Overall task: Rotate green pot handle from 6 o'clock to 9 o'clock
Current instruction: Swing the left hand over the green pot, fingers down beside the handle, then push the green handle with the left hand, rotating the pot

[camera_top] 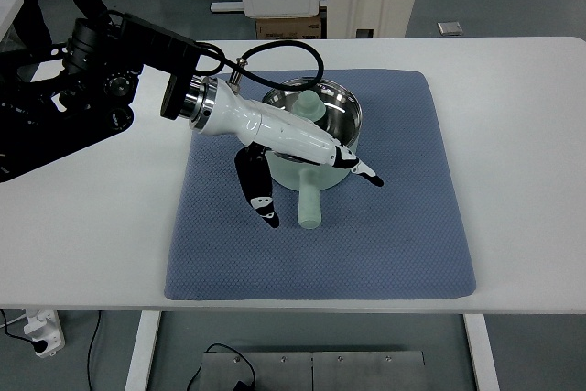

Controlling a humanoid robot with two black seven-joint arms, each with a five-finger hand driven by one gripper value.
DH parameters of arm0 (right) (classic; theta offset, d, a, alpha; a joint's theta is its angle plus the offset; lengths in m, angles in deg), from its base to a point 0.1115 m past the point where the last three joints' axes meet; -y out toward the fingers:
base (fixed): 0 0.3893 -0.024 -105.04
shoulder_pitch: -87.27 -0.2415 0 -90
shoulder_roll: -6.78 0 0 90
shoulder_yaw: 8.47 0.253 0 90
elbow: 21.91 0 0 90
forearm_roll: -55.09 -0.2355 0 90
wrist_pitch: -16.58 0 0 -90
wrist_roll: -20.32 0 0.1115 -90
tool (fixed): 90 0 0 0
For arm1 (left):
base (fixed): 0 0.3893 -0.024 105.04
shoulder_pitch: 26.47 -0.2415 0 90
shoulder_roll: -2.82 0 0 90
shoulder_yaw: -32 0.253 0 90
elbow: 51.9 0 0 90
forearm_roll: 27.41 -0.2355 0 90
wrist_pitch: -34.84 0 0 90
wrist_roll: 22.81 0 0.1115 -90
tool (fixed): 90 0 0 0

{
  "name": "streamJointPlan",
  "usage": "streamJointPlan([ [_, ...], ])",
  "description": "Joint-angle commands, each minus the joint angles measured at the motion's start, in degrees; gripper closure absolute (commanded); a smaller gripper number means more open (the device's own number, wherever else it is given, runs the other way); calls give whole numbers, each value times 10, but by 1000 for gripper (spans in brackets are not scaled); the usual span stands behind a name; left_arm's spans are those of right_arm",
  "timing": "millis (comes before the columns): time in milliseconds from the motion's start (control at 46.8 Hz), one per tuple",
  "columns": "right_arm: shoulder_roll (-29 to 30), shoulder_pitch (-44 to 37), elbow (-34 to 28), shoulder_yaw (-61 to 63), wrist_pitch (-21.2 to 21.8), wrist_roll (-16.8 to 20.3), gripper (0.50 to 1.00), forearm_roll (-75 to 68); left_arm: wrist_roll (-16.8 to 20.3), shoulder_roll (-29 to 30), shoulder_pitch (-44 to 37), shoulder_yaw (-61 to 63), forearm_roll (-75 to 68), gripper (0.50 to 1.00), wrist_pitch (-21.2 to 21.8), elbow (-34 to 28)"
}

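Observation:
A pale green pot [322, 114] with a glass lid sits on the blue mat [403, 226], toward its back middle. Its green handle [309, 203] points straight toward the near edge. My left hand [311, 180] reaches in from the left over the pot's front. One finger [362, 169] lies across the pot's near wall to the right of the handle. Other fingers [259, 191] hang down just left of the handle. The fingers are spread on both sides of the handle and do not grip it.
The mat lies on a white table [522, 135]. The black left arm [82, 89] covers the table's back left. A cardboard box [288, 27] and white furniture stand behind the table. A person in dark clothes stands at the top left.

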Motion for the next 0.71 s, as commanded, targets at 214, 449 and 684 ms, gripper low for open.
streamJointPlan([
  [214, 0, 0, 0, 0, 0, 0, 500, 0, -3, -14, 0, 18, -20, 500, 0, 0],
  [449, 0, 0, 0, 0, 0, 0, 500, 0, -5, -21, 2, 45, -41, 500, 0, 0],
  [684, 0, 0, 0, 0, 0, 0, 500, 0, -5, -30, 2, 79, -80, 500, 0, -5],
])
